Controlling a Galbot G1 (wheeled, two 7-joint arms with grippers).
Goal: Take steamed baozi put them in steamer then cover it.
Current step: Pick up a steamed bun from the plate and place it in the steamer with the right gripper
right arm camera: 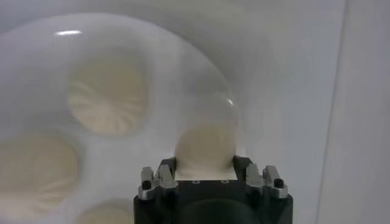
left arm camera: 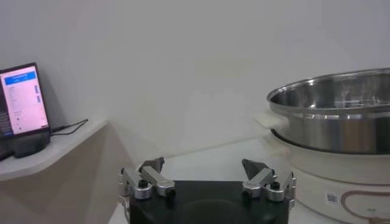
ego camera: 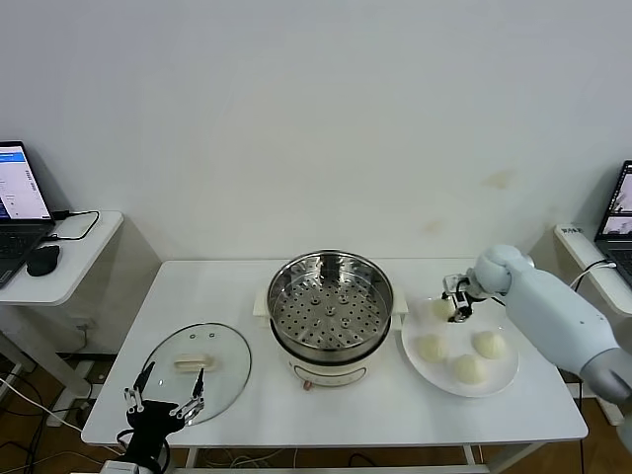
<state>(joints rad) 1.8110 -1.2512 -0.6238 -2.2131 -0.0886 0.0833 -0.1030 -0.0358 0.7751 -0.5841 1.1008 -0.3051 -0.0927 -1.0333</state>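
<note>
The steamer (ego camera: 331, 306) stands open at the table's middle, its perforated tray empty; its steel pot also shows in the left wrist view (left arm camera: 332, 119). My right gripper (ego camera: 456, 301) is at the far left edge of the white plate (ego camera: 499, 380), shut on one baozi (ego camera: 440, 308) that fills the gap between its fingers in the right wrist view (right arm camera: 206, 149). Three other baozi (ego camera: 431, 348) lie on the plate. The glass cover (ego camera: 222, 380) lies flat on the table left of the steamer. My left gripper (ego camera: 164, 391) is open and empty at the cover's front edge.
A side table (ego camera: 74, 262) with a laptop (ego camera: 18, 197) and a mouse (ego camera: 42, 260) stands at the left. Another laptop (ego camera: 620, 212) is at the far right. The table's front edge runs close to my left gripper.
</note>
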